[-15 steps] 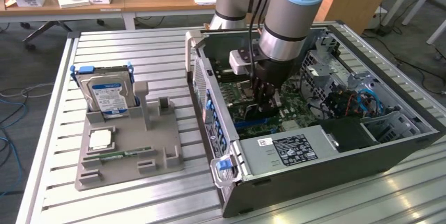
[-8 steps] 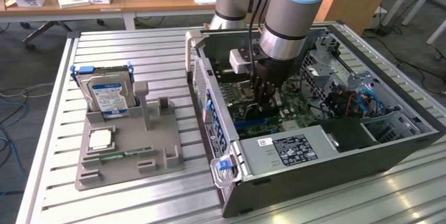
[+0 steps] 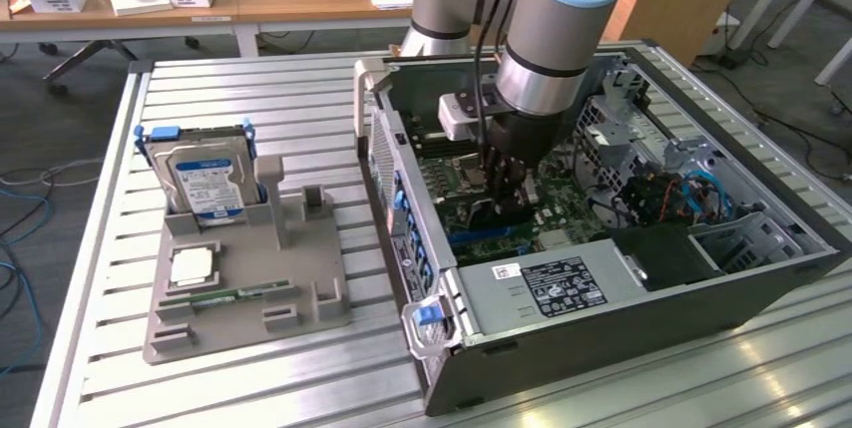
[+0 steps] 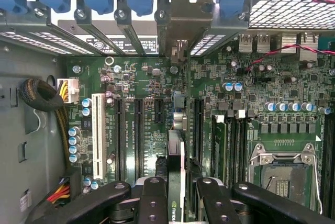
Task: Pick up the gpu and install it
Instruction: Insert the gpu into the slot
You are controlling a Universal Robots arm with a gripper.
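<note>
Claw clamped on the gpu — edge-on, over the motherboard.

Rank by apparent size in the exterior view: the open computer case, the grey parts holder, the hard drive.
1. Open dark grey metal computer case, largest.
2. Flat grey plastic parts holder.
3. Silver hard drive with blue-white label, smallest, standing in that holder.

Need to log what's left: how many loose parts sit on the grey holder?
3: a hard drive upright at the back, a silver square part midway, a green memory stick lying nearer the front. Others could hide behind the drive.
</note>
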